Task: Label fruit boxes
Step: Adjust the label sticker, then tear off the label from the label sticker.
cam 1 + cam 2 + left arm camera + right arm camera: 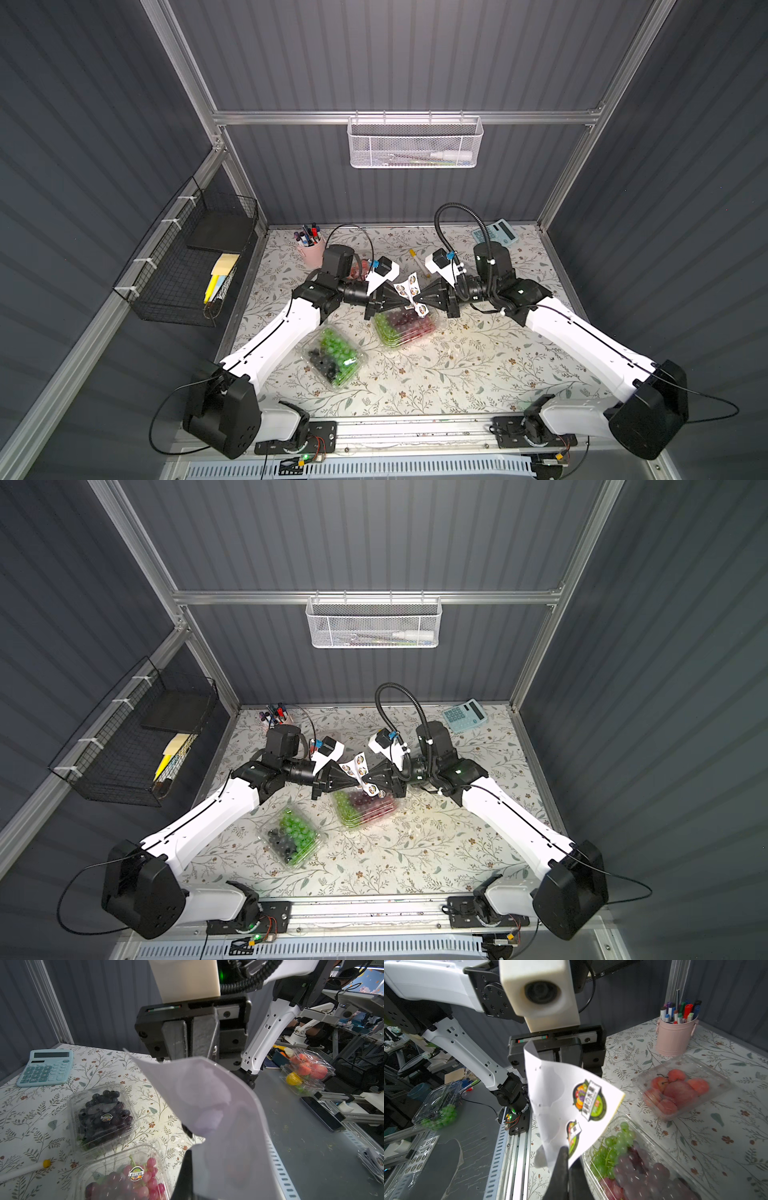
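Green-and-red grape box [405,330] lies under sticker sheet [409,291] between left pincer [395,294], right pincer [418,300].

Robotics lab cell: silver aluminium-profile frame [407,117], grey ribbed wall panels [374,54], cluttered equipment benches [353,1022] beyond table edge.

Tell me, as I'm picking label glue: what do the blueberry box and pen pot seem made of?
Blueberry box: thin clear plastic, glossy; berries show through and the lid glints. Pen pot: probably painted metal, pink, satin; thin rim with side ears.
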### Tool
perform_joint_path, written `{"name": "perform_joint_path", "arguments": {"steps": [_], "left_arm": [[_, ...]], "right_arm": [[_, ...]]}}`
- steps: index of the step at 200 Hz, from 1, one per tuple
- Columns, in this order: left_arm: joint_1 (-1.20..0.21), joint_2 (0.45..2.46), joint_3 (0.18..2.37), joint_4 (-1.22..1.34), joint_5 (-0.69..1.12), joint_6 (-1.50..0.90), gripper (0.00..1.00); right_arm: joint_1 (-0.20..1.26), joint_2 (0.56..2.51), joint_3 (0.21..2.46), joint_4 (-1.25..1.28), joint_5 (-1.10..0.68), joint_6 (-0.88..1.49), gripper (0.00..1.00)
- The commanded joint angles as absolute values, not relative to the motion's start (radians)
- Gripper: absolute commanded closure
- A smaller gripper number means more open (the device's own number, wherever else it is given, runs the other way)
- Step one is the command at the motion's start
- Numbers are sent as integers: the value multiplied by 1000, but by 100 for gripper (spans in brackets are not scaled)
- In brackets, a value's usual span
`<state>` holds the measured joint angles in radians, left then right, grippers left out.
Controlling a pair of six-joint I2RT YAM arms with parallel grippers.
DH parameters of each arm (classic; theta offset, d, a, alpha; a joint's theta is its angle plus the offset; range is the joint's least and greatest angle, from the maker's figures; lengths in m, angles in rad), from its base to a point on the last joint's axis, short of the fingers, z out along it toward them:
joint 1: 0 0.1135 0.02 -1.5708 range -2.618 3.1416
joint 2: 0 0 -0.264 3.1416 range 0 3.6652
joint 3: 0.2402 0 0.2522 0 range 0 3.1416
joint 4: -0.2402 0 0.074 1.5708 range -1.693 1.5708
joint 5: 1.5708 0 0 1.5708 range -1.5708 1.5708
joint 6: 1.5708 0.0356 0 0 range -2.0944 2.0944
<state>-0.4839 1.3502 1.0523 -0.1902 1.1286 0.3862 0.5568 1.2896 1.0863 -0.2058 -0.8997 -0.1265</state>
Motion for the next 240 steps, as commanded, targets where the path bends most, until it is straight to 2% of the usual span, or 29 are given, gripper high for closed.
{"name": "perform_joint_path", "arguments": {"steps": [1, 9, 41, 62, 105, 157, 240], "left_arm": [[-492, 1330, 1048, -148, 1145, 359, 100], [-492, 1327, 1045, -137, 1134, 351, 100], [-492, 1316, 1030, -103, 1084, 317, 100], [-492, 1306, 1019, -91, 1011, 287, 100], [-492, 1292, 990, -19, 906, 196, 100], [-492, 1293, 988, -11, 887, 183, 100], [-492, 1299, 997, -29, 896, 195, 100]], "right_arm": [[554, 1278, 1065, -182, -851, -107, 100], [554, 1275, 1062, -180, -844, -105, 100], [554, 1232, 1040, -171, -744, -83, 86], [554, 1167, 1007, -151, -656, -74, 81], [554, 1030, 942, -154, -456, -109, 58], [556, 959, 846, -34, -562, -283, 58], [561, 1097, 916, 58, -622, -316, 59]]}}
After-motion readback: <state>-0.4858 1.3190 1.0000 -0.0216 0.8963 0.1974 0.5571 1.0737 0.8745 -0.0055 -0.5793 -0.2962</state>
